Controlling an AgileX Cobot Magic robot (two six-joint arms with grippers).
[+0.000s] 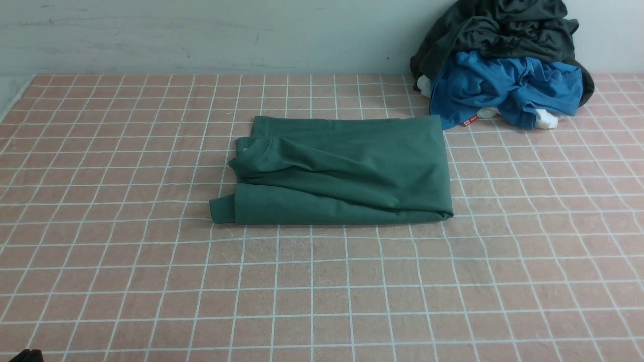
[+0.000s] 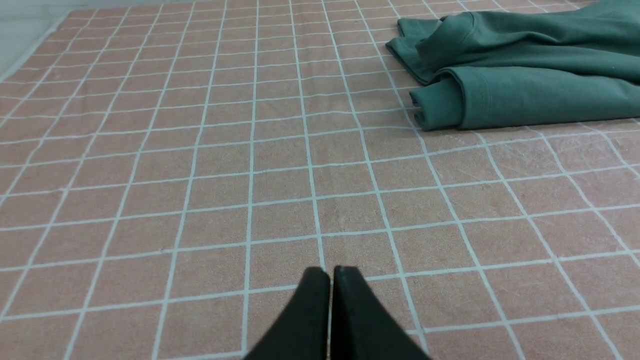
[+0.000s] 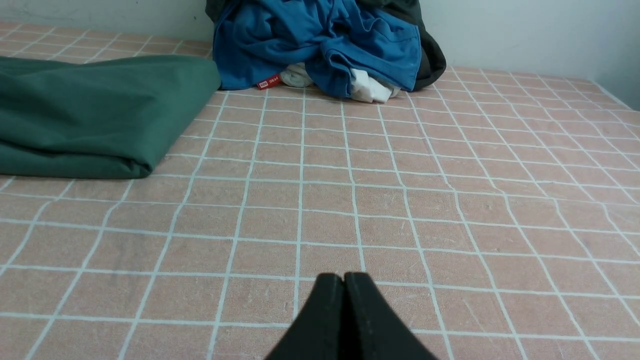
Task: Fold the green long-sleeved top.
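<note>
The green long-sleeved top (image 1: pixel 342 171) lies folded into a rough rectangle in the middle of the pink checked table, its collar and a cuff at the left end. In the left wrist view the folded top (image 2: pixel 525 75) sits far ahead, and my left gripper (image 2: pixel 330 272) is shut and empty, hovering over bare cloth well short of it. In the right wrist view the top's (image 3: pixel 90 115) right end shows, and my right gripper (image 3: pixel 344 277) is shut with nothing in it, likewise away from the garment. Only the tip of my left gripper appears in the front view, at the bottom left corner.
A heap of clothes stands at the back right against the wall: a dark grey-black garment (image 1: pixel 503 30) on top of a bright blue one (image 1: pixel 508 88), with white fabric (image 1: pixel 546 119) poking out. The checked tablecloth (image 1: pixel 151 281) covers the table.
</note>
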